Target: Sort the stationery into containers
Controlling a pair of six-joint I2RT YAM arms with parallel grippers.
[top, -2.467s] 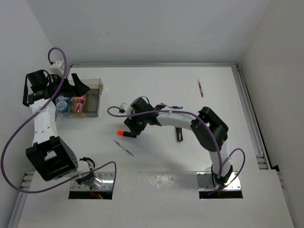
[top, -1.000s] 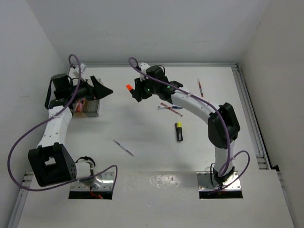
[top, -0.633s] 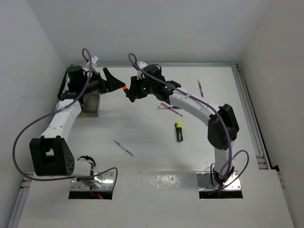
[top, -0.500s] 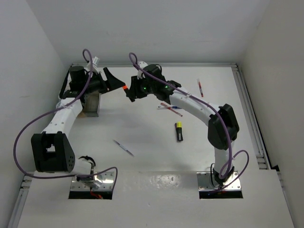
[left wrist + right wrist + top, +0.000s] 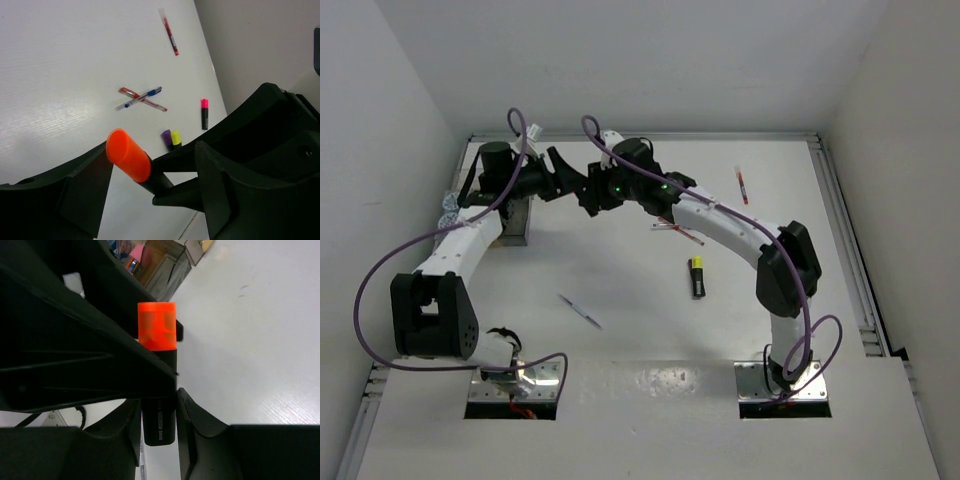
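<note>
A black highlighter with an orange cap (image 5: 158,365) is held off the table, my right gripper (image 5: 159,415) shut on its lower body. In the left wrist view the same highlighter (image 5: 129,156) pokes cap-first between the fingers of my left gripper (image 5: 150,192). That gripper is open, one finger on each side of the highlighter with gaps showing. In the top view the two grippers meet at the back left, left gripper (image 5: 568,178) against right gripper (image 5: 592,193). The container (image 5: 167,265) stands just beyond, partly hidden by the left arm (image 5: 470,235).
On the table lie a yellow-capped highlighter (image 5: 697,276), a red pen (image 5: 741,185), crossed red and blue pens (image 5: 678,230) and a silver pen (image 5: 580,311). A pink-capped highlighter (image 5: 204,114) shows in the left wrist view. Walls close in at the back and both sides.
My left gripper has swung right from the container to meet the right gripper, and its jaws have narrowed around the highlighter. The right gripper brought the highlighter up and toward the back.
</note>
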